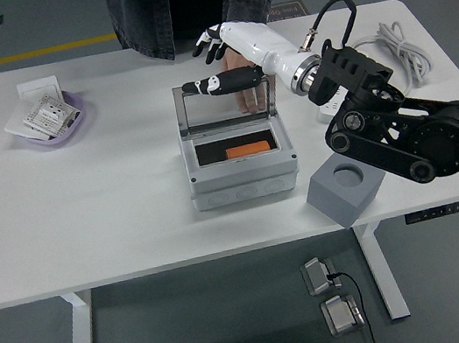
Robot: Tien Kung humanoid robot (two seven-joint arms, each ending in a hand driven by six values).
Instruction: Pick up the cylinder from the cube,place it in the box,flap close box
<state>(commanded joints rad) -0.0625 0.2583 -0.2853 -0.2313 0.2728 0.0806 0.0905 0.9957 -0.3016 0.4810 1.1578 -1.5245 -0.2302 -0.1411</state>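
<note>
The grey box stands open at mid-table, its clear lid upright at the back edge. The orange cylinder lies inside the box. The grey cube, with an empty round hole on top, sits at the box's right front. My right hand, white with black fingers, is open and empty, raised above and behind the lid's top edge, its thumb stretched along that edge. A person's hand rests behind the lid.
A purple bowl with packets and a white card sit at the far left. A white power strip and its cable lie at the far right, partly behind my arm. The person stands at the far side.
</note>
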